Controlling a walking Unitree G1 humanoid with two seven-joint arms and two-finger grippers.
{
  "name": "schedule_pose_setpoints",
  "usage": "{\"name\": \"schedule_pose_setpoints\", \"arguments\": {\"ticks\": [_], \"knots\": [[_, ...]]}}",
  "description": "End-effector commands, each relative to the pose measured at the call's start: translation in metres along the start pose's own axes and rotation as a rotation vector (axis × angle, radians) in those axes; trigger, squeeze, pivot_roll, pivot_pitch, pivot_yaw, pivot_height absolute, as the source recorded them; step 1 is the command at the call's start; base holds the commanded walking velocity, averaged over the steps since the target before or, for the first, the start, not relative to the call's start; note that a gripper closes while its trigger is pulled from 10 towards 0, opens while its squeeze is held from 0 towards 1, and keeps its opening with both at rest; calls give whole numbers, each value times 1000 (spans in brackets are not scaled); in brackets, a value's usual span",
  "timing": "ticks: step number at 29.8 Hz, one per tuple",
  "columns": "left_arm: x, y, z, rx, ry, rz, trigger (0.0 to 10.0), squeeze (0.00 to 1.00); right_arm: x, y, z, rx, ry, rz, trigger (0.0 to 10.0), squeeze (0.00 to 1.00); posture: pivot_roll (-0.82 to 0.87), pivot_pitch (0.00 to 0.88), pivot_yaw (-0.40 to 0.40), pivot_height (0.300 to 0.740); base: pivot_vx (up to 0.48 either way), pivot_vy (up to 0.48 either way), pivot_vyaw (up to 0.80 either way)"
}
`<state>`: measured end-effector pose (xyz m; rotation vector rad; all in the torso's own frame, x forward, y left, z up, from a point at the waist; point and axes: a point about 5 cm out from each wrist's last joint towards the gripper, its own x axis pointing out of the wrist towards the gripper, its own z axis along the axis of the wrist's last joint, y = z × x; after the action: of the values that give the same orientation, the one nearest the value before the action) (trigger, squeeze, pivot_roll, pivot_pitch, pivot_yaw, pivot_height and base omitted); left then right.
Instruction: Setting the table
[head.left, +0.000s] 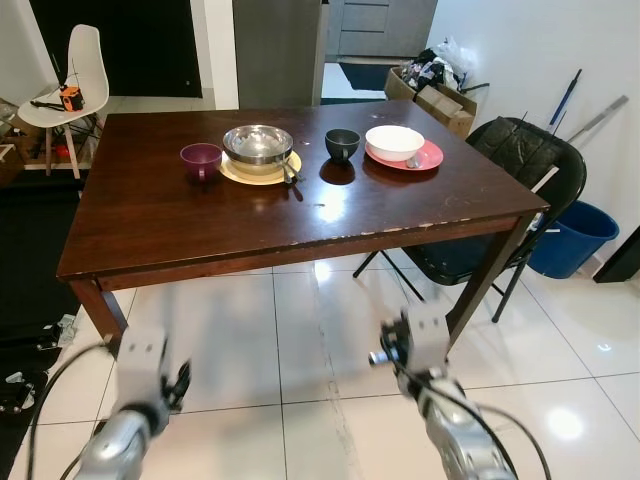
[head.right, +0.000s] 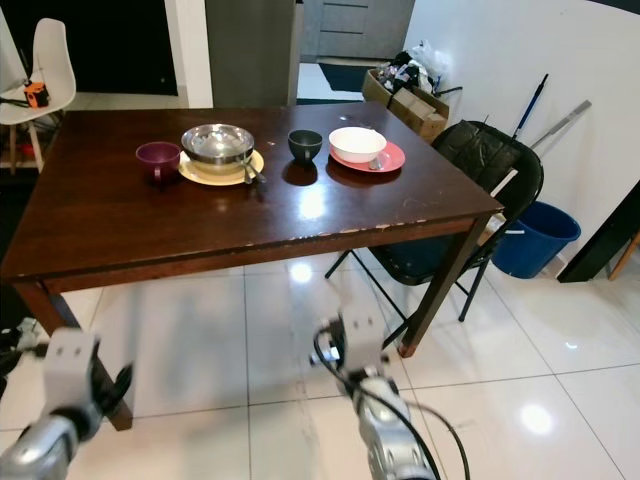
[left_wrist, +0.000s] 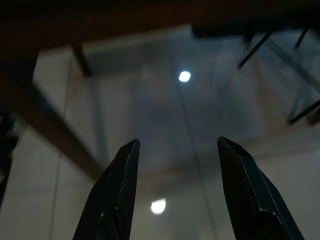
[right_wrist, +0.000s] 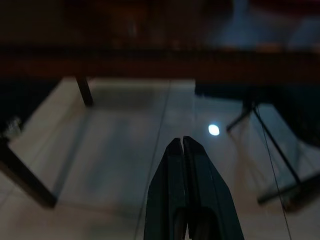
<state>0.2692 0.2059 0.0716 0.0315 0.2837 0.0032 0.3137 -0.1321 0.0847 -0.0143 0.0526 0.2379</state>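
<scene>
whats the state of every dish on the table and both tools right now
shiny steel bowl: upright on round yellow plate
small purple cup: upright, beside the yellow plate
dark round cup: upright
white bowl: upright on pink plate
left tool: open, holding nothing
right tool: shut, holding nothing

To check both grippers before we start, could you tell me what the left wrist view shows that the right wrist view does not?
The left wrist view shows the left gripper open, its two black fingers well apart, with tiled floor between them. The right wrist view shows the right gripper shut, its fingers pressed together. Both look under the wooden table at its legs, the pale floor tiles and a lamp's reflection, and neither gripper holds anything.
</scene>
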Motion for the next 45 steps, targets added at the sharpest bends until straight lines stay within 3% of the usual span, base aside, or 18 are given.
{"name": "schedule_pose_setpoints", "arguments": {"ticks": [1, 2, 4, 9, 11, 14, 20, 23, 27, 30, 33, 36, 41, 45], "knots": [[3, -12, 10, -18, -28, -33, 10000, 0, 3, 7, 10, 16, -38, 19, 10000, 0, -4, 0, -2, 740, 0, 0, 0], [3, -12, 10, -18, -28, -33, 10000, 0, 3, 7, 10, 16, -38, 19, 10000, 0, -4, 0, -2, 740, 0, 0, 0], [6, -20, 39, -56, -162, -38, 10000, 0, 8, 15, 42, 16, -167, 29, 10000, 0, -7, 0, -1, 740, 0, 0, 0], [5, -19, 52, -106, -217, -39, 10000, 0, 5, 18, 64, 24, -271, 15, 10000, 0, -5, 0, -4, 740, 0, 0, 0], [1, -7, 30, -113, -135, 20, 10000, 0, -3, 12, 31, -65, -165, -15, 10000, 0, -4, 0, -6, 740, 0, 0, 0], [-4, -5, 27, -85, -132, 32, 10000, 0, -9, 9, 25, -16, -147, -33, 10000, 0, -6, 0, -7, 740, 0, 0, 0], [-16, -2, 21, -66, -119, 42, 10000, 0, -18, 2, 22, -29, -134, -91, 10000, 0, -9, 0, -7, 740, 0, 0, 0], [-27, 6, 14, -10, -101, 34, 10000, 0, -26, -5, 15, -22, -93, -84, 10000, 0, -8, 0, -10, 740, 0, 0, 0], [-30, 14, -5, -9, -39, 55, 10000, 0, -33, -7, -11, -12, 16, -28, 10000, 0, -9, 0, -11, 740, 0, 0, 0], [-30, 22, -32, 28, 51, 88, 10000, 0, -41, -9, -46, -87, 155, -21, 10000, 0, -1, 0, -14, 740, 0, 0, 0], [-29, 24, -41, 24, 85, 95, 10000, 0, -42, -7, -54, -64, 195, -30, 10000, 0, -5, 0, -15, 740, 0, 0, 0], [-28, 16, -31, 35, 36, 70, 10000, 0, -36, 0, -42, -26, 149, -28, 10000, 0, -8, 0, -13, 740, 0, 0, 0], [-25, 0, -8, 122, -65, -2, 10000, 0, -24, 0, -10, 11, 7, -37, 10000, 0, -9, 0, -8, 740, 0, 0, 0], [-20, -8, 16, 115, -173, -20, 10000, 0, -14, -4, 20, 24, -124, -78, 10000, 0, -11, 0, -7, 740, 0, 0, 0]]}}
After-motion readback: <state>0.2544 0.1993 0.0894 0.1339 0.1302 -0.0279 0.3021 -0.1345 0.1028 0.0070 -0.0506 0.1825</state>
